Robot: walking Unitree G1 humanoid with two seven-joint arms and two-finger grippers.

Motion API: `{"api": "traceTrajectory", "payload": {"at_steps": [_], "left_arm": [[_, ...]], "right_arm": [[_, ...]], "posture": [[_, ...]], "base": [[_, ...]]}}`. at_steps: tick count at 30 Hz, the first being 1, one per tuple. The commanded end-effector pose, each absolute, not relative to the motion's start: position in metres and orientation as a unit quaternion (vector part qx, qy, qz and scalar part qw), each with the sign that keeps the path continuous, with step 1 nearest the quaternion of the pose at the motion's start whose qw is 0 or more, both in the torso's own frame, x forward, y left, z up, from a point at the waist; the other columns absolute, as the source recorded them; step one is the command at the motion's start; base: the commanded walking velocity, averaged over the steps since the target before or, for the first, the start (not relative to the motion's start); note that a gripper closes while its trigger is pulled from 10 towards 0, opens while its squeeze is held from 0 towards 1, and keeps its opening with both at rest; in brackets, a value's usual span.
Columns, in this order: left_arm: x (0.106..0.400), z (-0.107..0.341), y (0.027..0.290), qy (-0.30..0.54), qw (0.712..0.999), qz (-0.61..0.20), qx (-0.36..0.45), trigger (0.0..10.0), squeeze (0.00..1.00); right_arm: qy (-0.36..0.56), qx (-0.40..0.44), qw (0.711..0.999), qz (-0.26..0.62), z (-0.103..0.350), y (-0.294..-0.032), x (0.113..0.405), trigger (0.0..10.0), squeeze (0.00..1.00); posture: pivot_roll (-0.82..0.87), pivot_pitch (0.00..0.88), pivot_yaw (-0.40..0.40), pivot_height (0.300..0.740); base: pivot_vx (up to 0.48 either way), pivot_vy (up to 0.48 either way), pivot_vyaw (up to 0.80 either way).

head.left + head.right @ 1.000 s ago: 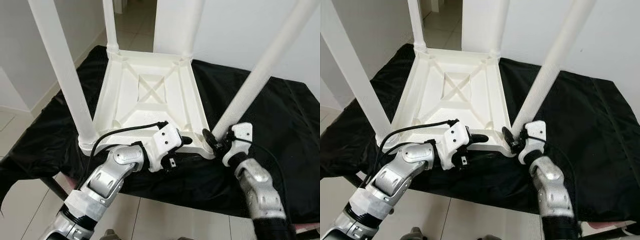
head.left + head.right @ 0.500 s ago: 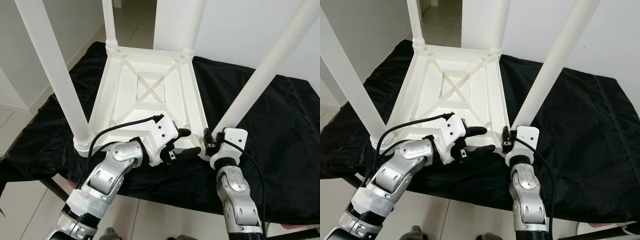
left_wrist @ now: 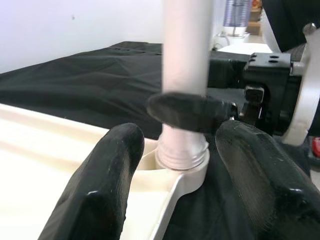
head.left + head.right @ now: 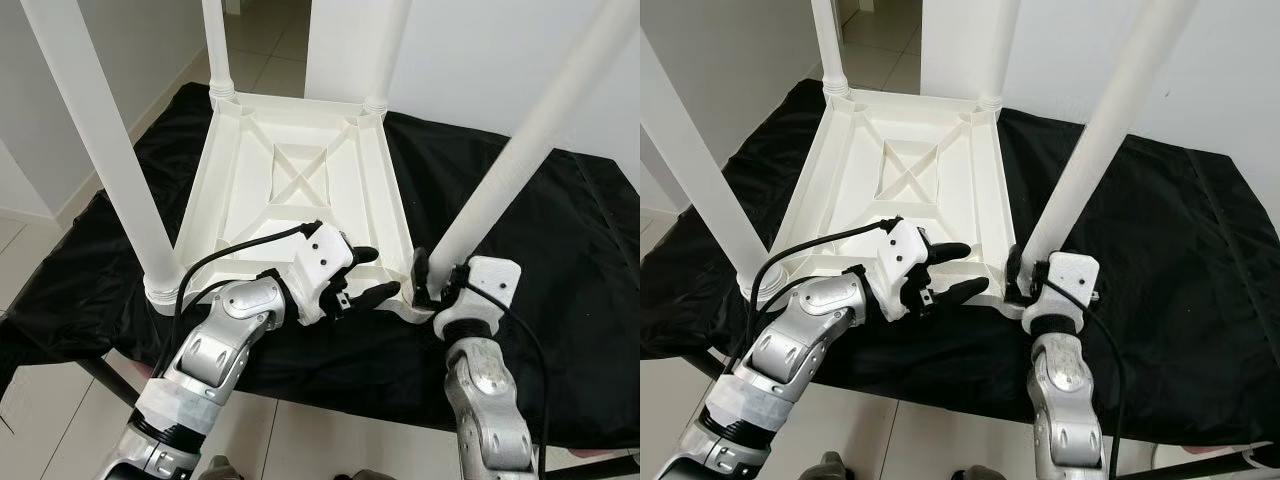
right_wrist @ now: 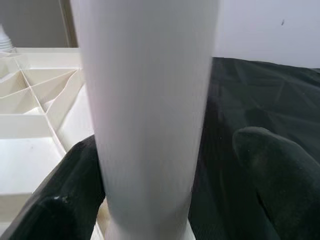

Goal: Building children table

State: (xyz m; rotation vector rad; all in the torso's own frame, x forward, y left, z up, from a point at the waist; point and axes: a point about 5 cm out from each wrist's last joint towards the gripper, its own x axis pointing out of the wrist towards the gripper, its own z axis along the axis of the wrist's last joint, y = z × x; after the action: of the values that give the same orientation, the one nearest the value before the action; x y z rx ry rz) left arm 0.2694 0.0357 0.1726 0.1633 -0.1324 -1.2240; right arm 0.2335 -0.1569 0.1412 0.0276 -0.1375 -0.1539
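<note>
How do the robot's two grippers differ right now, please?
The left gripper hovers open over the tabletop's near edge, holding nothing. The right gripper has its fingers on either side of the near right leg, low by its socket. Both work at the same corner.

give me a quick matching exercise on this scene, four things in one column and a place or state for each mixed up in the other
Things
1. white table
2. black cloth
3. left gripper
4. right gripper

Places or states
a. spread under the table
b. fingers either side of the near right leg's base
c. upside down, four legs pointing up
d. open at the table's near edge

Pairs: 1-c, 2-a, 3-d, 4-b
</note>
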Motion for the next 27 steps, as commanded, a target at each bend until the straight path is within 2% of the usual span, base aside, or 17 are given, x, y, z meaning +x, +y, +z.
{"api": "traceTrajectory", "payload": {"at_steps": [1, 5, 7, 10, 11, 12, 16, 17, 22, 27], "left_arm": [[0.278, 0.174, 0.04, -0.067, 0.854, -0.511, 0.071, 10.0, 0.0], [0.279, 0.175, 0.041, -0.068, 0.855, -0.509, 0.071, 10.0, 0.0], [0.282, 0.178, 0.044, -0.071, 0.862, -0.5, 0.054, 10.0, 0.0], [0.282, 0.178, 0.044, -0.071, 0.862, -0.5, 0.054, 10.0, 0.0], [0.284, 0.181, 0.047, -0.074, 0.867, -0.491, 0.043, 10.0, 0.0], [0.286, 0.182, 0.048, -0.077, 0.87, -0.486, 0.038, 10.0, 0.0], [0.287, 0.183, 0.049, -0.079, 0.872, -0.482, 0.036, 10.0, 0.0], [0.291, 0.186, 0.052, -0.081, 0.876, -0.474, 0.027, 10.0, 0.0], [0.3, 0.196, 0.062, -0.091, 0.887, -0.453, 0.006, 10.0, 0.0], [0.301, 0.198, 0.064, -0.093, 0.888, -0.451, 0.008, 10.0, 0.0]], "right_arm": [[-0.079, 0.017, 0.993, -0.083, 0.142, -0.159, 0.224, 10.0, 0.0], [-0.08, 0.011, 0.994, -0.078, 0.141, -0.161, 0.217, 10.0, 0.0], [-0.075, 0.004, 0.995, -0.067, 0.139, -0.163, 0.202, 10.0, 0.0], [-0.075, 0.004, 0.995, -0.067, 0.139, -0.163, 0.202, 10.0, 0.0], [-0.065, -0.002, 0.997, -0.05, 0.135, -0.164, 0.19, 10.0, 0.0], [-0.056, -0.006, 0.998, -0.041, 0.132, -0.165, 0.183, 7.5, 0.0], [-0.05, -0.008, 0.998, -0.035, 0.13, -0.165, 0.179, 7.5, 0.0], [-0.043, -0.004, 0.999, -0.01, 0.127, -0.162, 0.177, 0.0, 0.0], [-0.033, 0.006, 0.998, 0.061, 0.123, -0.147, 0.183, 0.0, 0.0], [-0.029, 0.012, 0.996, 0.079, 0.122, -0.142, 0.188, 0.0, 0.0]], "posture": [[0.04, 0.04, -0.071, 0.74], [0.04, 0.047, -0.069, 0.74], [0.03, 0.05, -0.068, 0.74], [0.03, 0.05, -0.068, 0.74], [0.02, 0.054, -0.066, 0.74], [0.02, 0.055, -0.063, 0.74], [0.02, 0.055, -0.063, 0.74], [0.02, 0.056, -0.062, 0.74], [0.02, 0.049, -0.057, 0.74], [0.03, 0.05, -0.059, 0.74]], "base": [[0.0, 0.0, 0.0], [0.0, 0.0, 0.0], [0.0, 0.0, 0.0], [0.0, 0.0, 0.0], [0.0, 0.0, 0.0], [0.0, 0.0, 0.0], [0.0, 0.0, 0.0], [0.0, 0.0, 0.0], [0.0, 0.0, 0.0], [0.0, 0.0, 0.0]]}}
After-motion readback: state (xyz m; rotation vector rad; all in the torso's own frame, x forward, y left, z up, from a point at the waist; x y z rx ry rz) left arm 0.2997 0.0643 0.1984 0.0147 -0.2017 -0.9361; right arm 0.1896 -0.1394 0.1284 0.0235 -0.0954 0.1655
